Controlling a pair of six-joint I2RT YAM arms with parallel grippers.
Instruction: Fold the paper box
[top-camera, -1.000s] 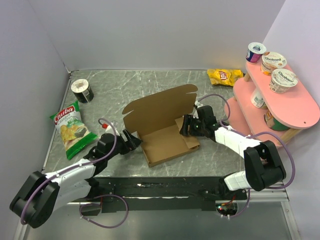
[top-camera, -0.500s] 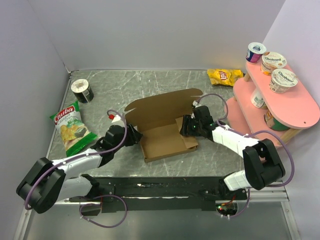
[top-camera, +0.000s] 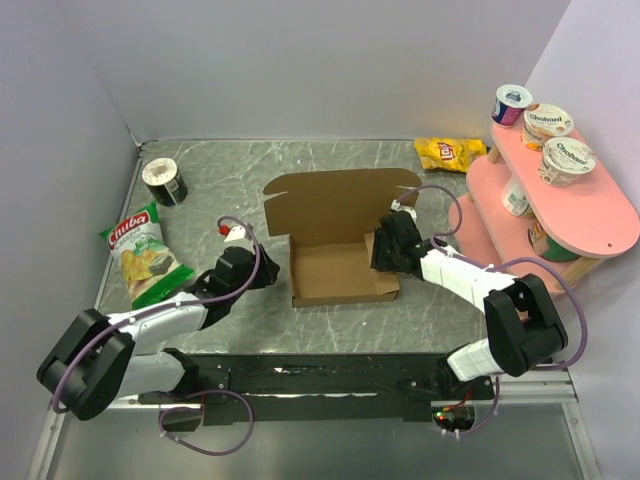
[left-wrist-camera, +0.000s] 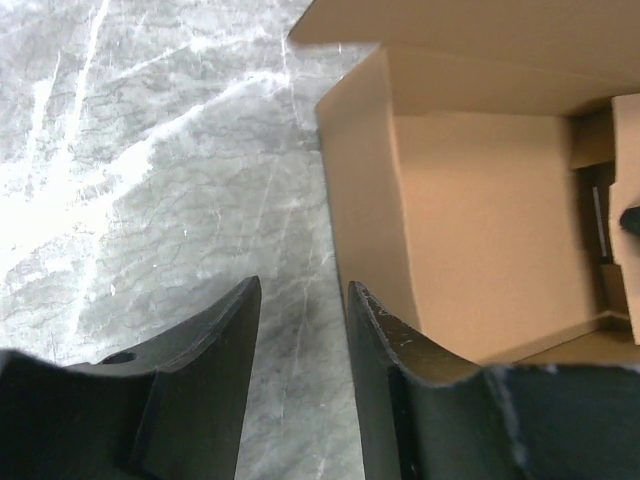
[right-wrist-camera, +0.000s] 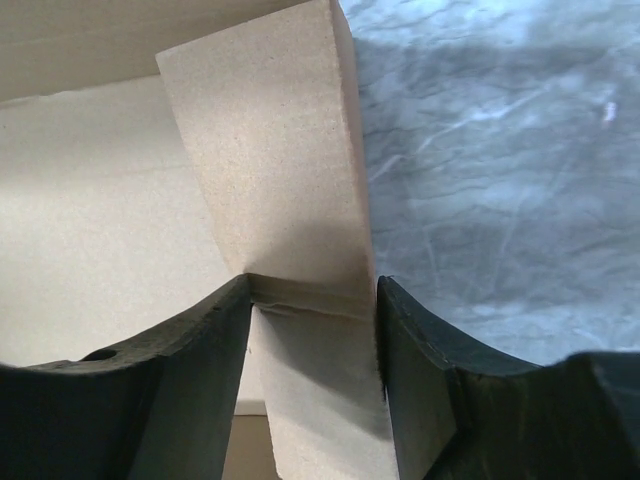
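Top external view first: where do we have the paper box (top-camera: 340, 280)?

— In the middle of the table (top-camera: 230, 170), between our two arms. The tray part is formed, and the lid (top-camera: 340, 205) stands up at the far side.

— And our grippers?

— The right gripper (right-wrist-camera: 312, 300) has one finger on each side of the right side flap (right-wrist-camera: 270, 150). The cardboard fills the gap between them, so we judge that it grips this flap. The left gripper (left-wrist-camera: 300, 300) has its fingers apart with only table between them, so it holds nothing. The left wall (left-wrist-camera: 365, 200) of the box is just beside the finger on the box side.

— So the step in hand, we think, is to fold the right flap inward?

— We think so. We should turn the flap along its crease and not pull it, because the box looks light and may slide. The left gripper can rest against the left wall from outside, as a stop. We must also keep away from the lid; if our right wrist pushes it, the whole box may turn.
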